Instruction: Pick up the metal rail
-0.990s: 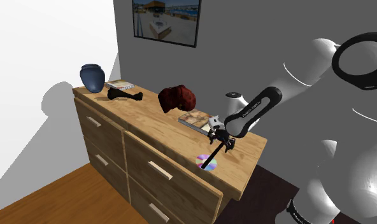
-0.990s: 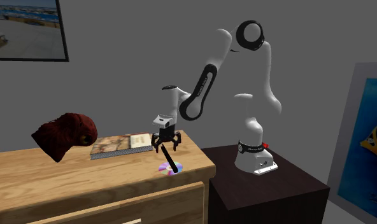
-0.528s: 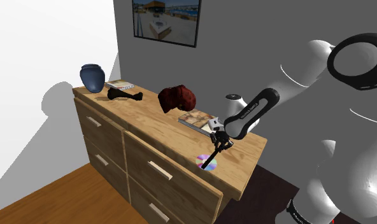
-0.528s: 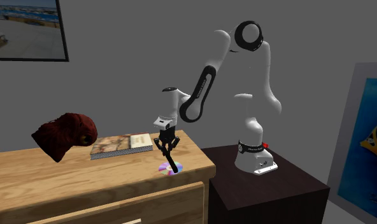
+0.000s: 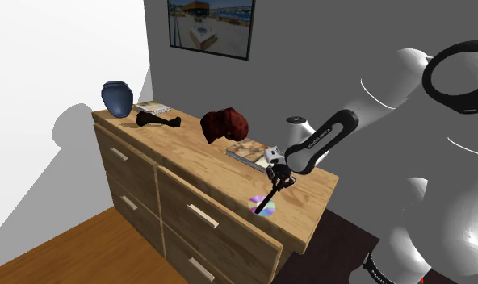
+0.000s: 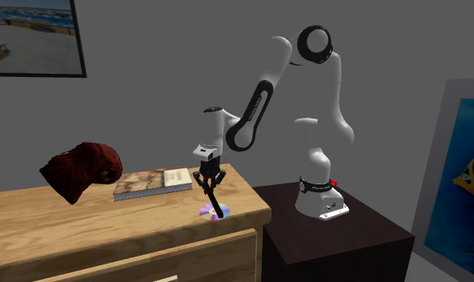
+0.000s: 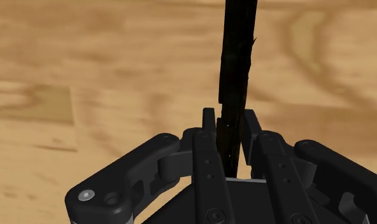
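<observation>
The rail [image 5: 270,199] is a thin black rod that slants down from my gripper [image 5: 278,181] towards a small iridescent disc [image 5: 264,210] near the front edge of the wooden dresser [image 5: 189,161]. My gripper is shut on the rail's upper end. In the second exterior view the gripper [image 6: 209,183] holds the rail [image 6: 216,200] with its lower end at the disc [image 6: 211,211]. In the wrist view the two black fingers [image 7: 208,137] clasp the rail [image 7: 237,70], which runs away from the gripper [image 7: 230,121] over the wood grain.
A flat book [image 5: 247,151] lies just behind the gripper, a dark red lump [image 5: 224,124] beyond it. Farther along the dresser are a black bone-shaped thing [image 5: 157,120] and a blue vase [image 5: 116,97]. My white wrist stands above the gripper. My dark stand [image 6: 339,232] adjoins the dresser.
The fingers stood apart around the rail a second ago and have since shut on it. The hand has barely shifted, and the rail's lower end stays at the disc.
</observation>
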Controlling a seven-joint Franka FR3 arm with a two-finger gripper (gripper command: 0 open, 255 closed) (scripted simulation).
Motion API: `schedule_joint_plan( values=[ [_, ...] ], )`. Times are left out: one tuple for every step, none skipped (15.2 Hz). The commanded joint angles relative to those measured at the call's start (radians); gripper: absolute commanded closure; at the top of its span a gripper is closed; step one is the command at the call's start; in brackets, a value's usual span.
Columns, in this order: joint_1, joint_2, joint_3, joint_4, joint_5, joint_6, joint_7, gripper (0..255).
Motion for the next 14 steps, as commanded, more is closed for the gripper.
schedule_joint_plan(
  values=[
    [-0.002,-0.031,-0.001,0.005,-0.023,-0.034,0.014,255],
    [-0.003,-0.047,0.0,0.007,-0.034,-0.051,0.021,255],
    [-0.005,-0.064,0.001,0.01,-0.044,-0.069,0.027,255],
    [-0.006,-0.079,0.002,0.012,-0.053,-0.086,0.032,255],
    [-0.008,-0.095,0.004,0.015,-0.061,-0.103,0.037,255],
    [-0.01,-0.11,0.006,0.018,-0.069,-0.121,0.042,255],
    [-0.011,-0.125,0.008,0.021,-0.075,-0.138,0.046,255],
    [-0.013,-0.14,0.01,0.025,-0.081,-0.156,0.049,255],
    [-0.015,-0.154,0.013,0.028,-0.086,-0.173,0.052,255],
    [-0.016,-0.168,0.016,0.032,-0.091,-0.19,0.055,255],
    [-0.018,-0.182,0.018,0.036,-0.095,-0.207,0.057,255],
    [-0.019,-0.195,0.021,0.041,-0.099,-0.224,0.059,255],
    [-0.02,-0.197,0.022,0.041,-0.099,-0.227,0.059,255],
    [-0.02,-0.197,0.022,0.041,-0.099,-0.227,0.059,255]
  ],
)
